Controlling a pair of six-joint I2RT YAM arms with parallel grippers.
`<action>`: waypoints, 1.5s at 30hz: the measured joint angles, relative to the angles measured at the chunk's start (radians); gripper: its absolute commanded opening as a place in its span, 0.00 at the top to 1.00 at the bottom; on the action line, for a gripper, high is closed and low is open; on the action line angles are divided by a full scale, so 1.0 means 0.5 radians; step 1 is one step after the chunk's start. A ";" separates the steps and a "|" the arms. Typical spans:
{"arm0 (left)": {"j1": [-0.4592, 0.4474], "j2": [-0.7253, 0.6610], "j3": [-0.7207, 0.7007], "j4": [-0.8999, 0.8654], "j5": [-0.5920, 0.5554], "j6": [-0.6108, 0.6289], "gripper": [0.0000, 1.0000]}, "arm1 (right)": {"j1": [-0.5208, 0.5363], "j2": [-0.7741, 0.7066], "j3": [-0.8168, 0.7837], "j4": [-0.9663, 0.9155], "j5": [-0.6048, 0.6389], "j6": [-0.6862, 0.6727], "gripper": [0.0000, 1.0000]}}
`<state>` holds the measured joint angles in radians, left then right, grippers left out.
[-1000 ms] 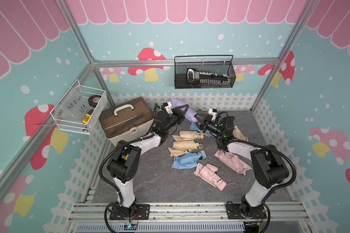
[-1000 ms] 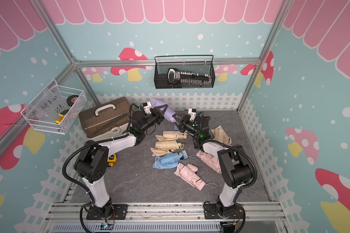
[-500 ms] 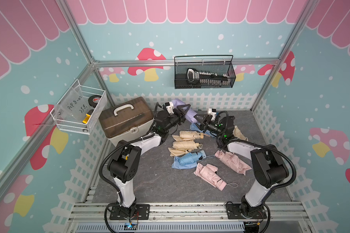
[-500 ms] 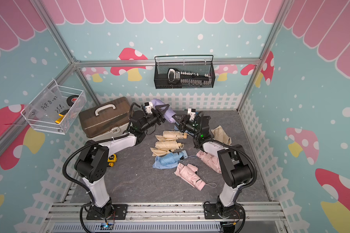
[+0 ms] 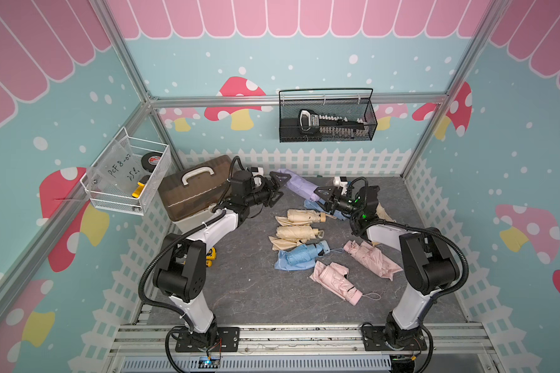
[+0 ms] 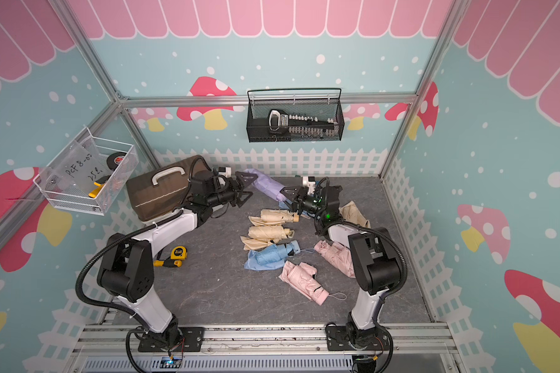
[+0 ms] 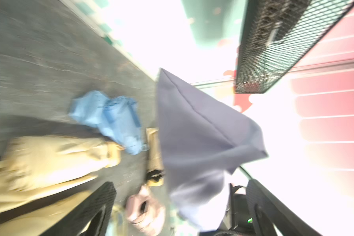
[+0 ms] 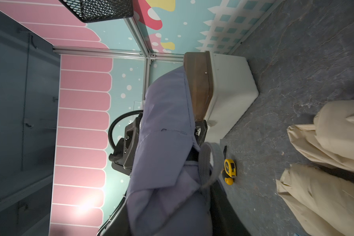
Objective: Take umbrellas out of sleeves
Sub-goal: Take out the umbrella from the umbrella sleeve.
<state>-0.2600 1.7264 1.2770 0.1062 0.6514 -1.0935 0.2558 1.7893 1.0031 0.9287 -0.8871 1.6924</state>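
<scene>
A white wire basket (image 5: 126, 190) hangs on the left wall. Just right of it a brown-lidded toolbox (image 5: 191, 193) sits in the back left corner of the table (image 5: 240, 290). A yellow tape measure (image 6: 178, 252) lies in front of the toolbox near the left edge. The left gripper (image 5: 277, 190) reaches out beside the toolbox with its jaws spread wide, gripping nothing. The closed end of the lilac sleeve (image 5: 293, 182) sits just beyond the tips of those jaws. The sleeve slants along the back edge, lifted off the table, toward the right gripper (image 5: 321, 200). That gripper's jaws are clamped on the handle end of the lilac umbrella (image 8: 172, 208), where a wrist loop (image 8: 208, 163) curls free. The sleeve covers the rest of the umbrella. In mid-table two beige umbrellas (image 5: 304, 215) lie one in front of the other, each partly on a flat beige sleeve (image 5: 277, 243). In front of them a blue umbrella (image 5: 306, 252) rests on its blue sleeve (image 5: 283, 264). A black mesh basket (image 5: 327, 135) is mounted on the back wall above the right gripper. Two pink umbrellas (image 5: 335, 281) lie toward the front right. A further beige one (image 5: 383, 211) shows behind the right arm.
</scene>
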 measured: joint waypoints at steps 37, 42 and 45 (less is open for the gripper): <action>0.156 0.022 0.405 -1.625 0.354 1.089 0.62 | 0.052 -0.099 0.417 -1.663 -0.325 -1.345 0.89; 0.162 0.023 0.405 -1.638 0.356 1.112 0.89 | 0.050 -0.099 0.439 -1.662 -0.318 -1.333 0.89; 0.180 0.030 0.405 -1.639 0.369 1.112 1.00 | 0.042 -0.099 0.439 -1.669 -0.310 -1.332 0.90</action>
<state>-0.1699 1.7412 1.4796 -0.7132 0.8356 -0.5373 0.2768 1.7397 1.2228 0.0940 -1.0420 1.0264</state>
